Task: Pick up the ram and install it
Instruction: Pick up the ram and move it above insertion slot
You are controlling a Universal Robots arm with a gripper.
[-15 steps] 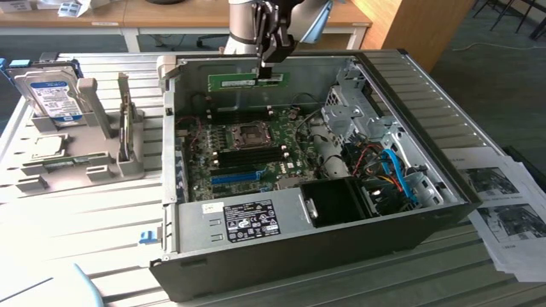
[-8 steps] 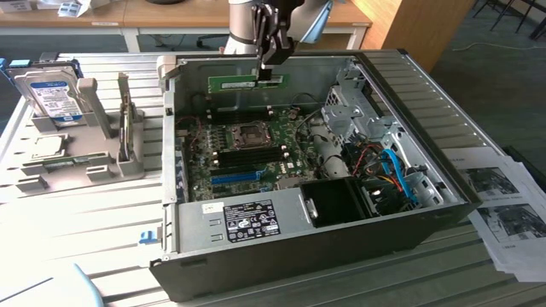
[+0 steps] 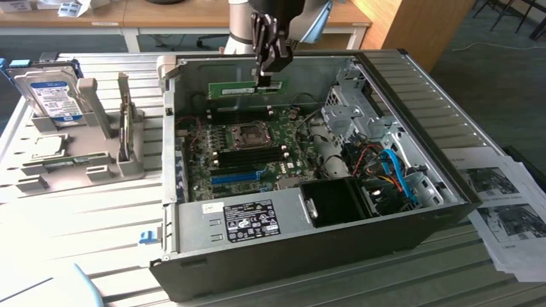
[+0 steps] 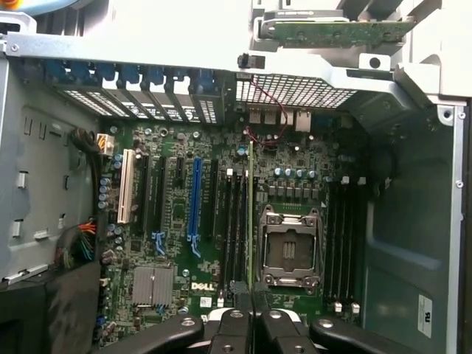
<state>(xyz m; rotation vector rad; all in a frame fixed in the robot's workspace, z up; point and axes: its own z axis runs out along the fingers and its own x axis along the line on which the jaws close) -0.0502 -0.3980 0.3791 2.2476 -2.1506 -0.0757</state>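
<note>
Gripper (image 3: 268,80) tight, wrist vert.

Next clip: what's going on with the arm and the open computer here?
The robot arm's gripper is shut on the ram, a green stick, and holds it above the open computer case. From the wrist view the ram shows edge-on over the motherboard, alongside the black memory slots next to the processor socket. It is not yet seated in a slot. A hard drive stands in a rack outside the case.
</note>
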